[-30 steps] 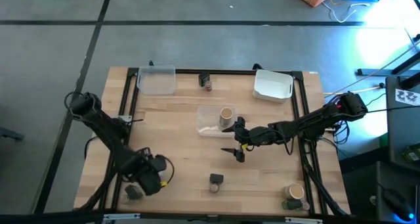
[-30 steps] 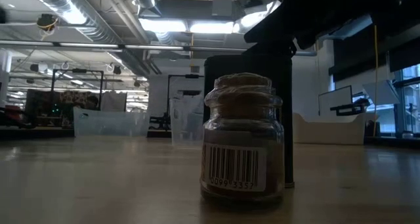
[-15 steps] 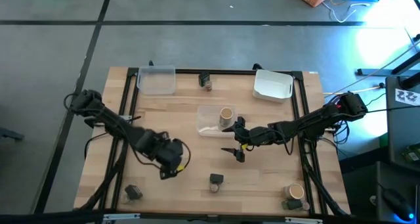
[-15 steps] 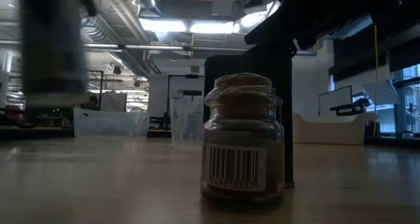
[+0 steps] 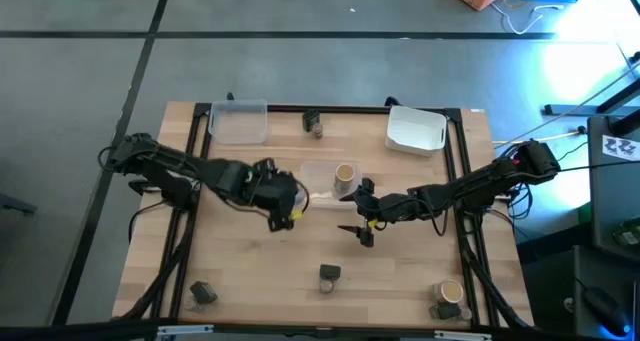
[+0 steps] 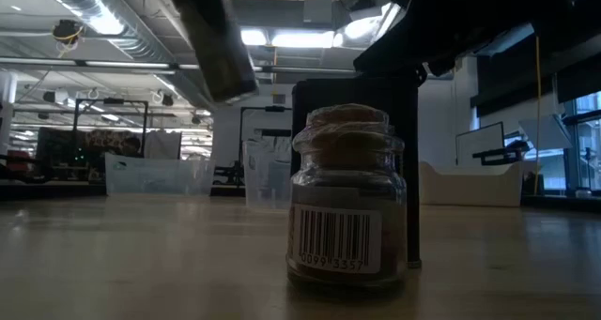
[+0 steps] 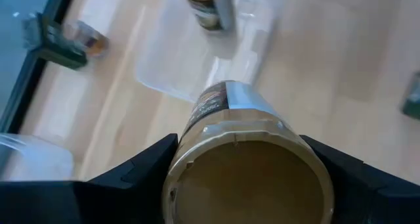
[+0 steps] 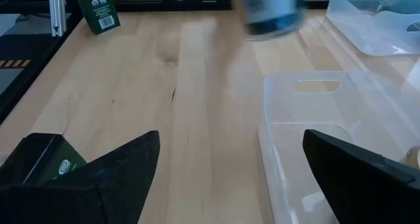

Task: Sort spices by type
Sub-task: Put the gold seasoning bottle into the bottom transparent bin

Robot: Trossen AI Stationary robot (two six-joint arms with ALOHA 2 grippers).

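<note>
Wooden table (image 5: 260,271) inside a black frame, grey floor around; low view shows an open workshop with ceiling lights. Clear centre tub (image 5: 318,184) already holds one tan cylinder (image 5: 345,174), likely that kind's bin. Left pincer (image 5: 285,209), just left of the tub, grips a tan spice cylinder (image 7: 246,155), probably headed there. Right pincer (image 5: 362,224) hangs wide, empty, near the tub's right. Small jar (image 5: 329,276) sits near-centre.
</note>
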